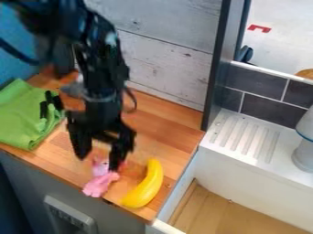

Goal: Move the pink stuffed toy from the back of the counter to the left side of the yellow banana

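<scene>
Panel (pixel 70 217), pale, one: set in the grey front under the counter (pixel 162 135). Toy (pixel 98 183), pink, small, one: laid near the counter's front edge, below the gripper, its upper part partly hidden by one finger. By its look it is judged light and soft, with little slip and small risk of breakage; some squashing or sagging is to be expected if it is pinched at one end. The hold is best taken across the thicker middle, from both sides, with gentle pressure; the narrow lower end is less to be trusted. Banana (pixel 145 186), yellow, one: laid just beside the toy, apart from it, on the sink side; judged smooth, stiff and apt to roll if nudged. Gripper (pixel 99 163), black, one: hung over the toy, its two fingers spread wide, nothing seen clamped between them; whether the toy is touched by the nearer finger cannot be told. Cloth (pixel 23 121), green, one: spread at the counter's far side from the sink, with dark pieces (pixel 49 104) lying on it. Rack (pixel 247 137), white, ridged: set beyond the sink basin, with a pale cup (pixel 304 153) beside it. Wall (pixel 168 57), of pale planks: stood behind the counter.
</scene>
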### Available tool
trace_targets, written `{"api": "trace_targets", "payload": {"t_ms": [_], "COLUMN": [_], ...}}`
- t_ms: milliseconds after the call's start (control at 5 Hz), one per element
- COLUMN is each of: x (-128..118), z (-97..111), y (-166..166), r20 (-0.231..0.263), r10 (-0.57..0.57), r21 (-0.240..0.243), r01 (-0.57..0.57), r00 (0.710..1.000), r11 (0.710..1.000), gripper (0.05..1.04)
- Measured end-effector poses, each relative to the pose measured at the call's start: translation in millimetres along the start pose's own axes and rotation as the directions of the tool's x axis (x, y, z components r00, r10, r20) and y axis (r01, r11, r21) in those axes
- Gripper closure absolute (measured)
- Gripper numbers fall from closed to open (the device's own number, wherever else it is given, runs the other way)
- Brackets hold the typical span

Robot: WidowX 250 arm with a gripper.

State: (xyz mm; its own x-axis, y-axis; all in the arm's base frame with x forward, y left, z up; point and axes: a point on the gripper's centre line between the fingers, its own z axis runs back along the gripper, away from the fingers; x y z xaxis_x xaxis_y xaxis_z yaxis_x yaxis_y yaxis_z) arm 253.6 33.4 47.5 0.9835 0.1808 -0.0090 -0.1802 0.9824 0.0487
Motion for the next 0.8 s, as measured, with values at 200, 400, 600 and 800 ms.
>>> {"api": "trace_targets", "payload": {"t_ms": [200, 400, 600, 800], "x": [2, 24, 49, 81], "z": [16, 37, 60, 49], "y": [13, 37, 75, 106], "r20": [0.046, 0.111, 0.201, 0.146], "r10": [0.048, 0.049, 0.061, 0.067], "r21": [0.012, 0.031, 0.085, 0.098], "r01": [-0.049, -0.053, -0.079, -0.082], "r00": [0.998, 0.993, 0.978, 0.987], "r11": [0.999, 0.998, 0.993, 0.992], "gripper": [0.079, 0.082, 0.082, 0.082]}}
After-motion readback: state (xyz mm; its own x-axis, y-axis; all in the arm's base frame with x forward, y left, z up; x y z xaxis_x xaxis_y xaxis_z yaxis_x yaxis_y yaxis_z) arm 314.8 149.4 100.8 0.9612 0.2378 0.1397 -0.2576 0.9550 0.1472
